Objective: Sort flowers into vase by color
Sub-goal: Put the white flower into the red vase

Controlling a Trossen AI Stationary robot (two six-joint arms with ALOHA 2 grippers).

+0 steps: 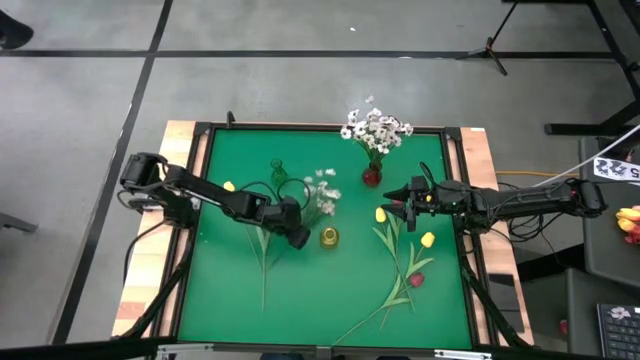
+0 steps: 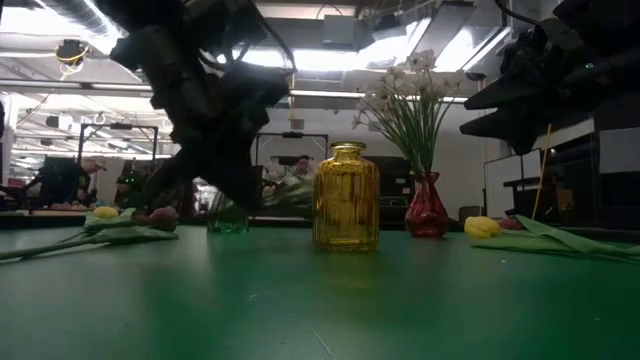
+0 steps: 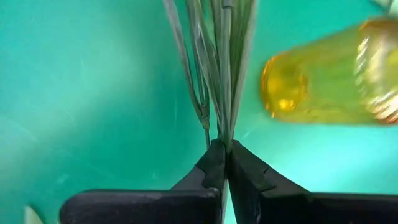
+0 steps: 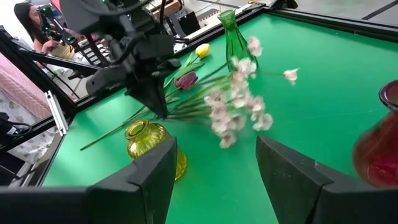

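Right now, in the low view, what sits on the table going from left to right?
Yellow tulip lying at far left → green vase, partly behind the left end effector → yellow vase → red vase holding white flowers → another yellow tulip lying on the right.

We note three vases mid-table: one vase (image 1: 329, 237) at centre, a second vase (image 1: 278, 172) behind and left of it, a third vase (image 1: 372, 177) behind and right, holding a blossom spray (image 1: 376, 128). Left gripper (image 1: 297, 237), just left of the centre vase, pinches a second spray (image 1: 322, 192) by its stems. Loose tulips (image 1: 415, 262) lie right of centre, under the right gripper (image 1: 398, 204).
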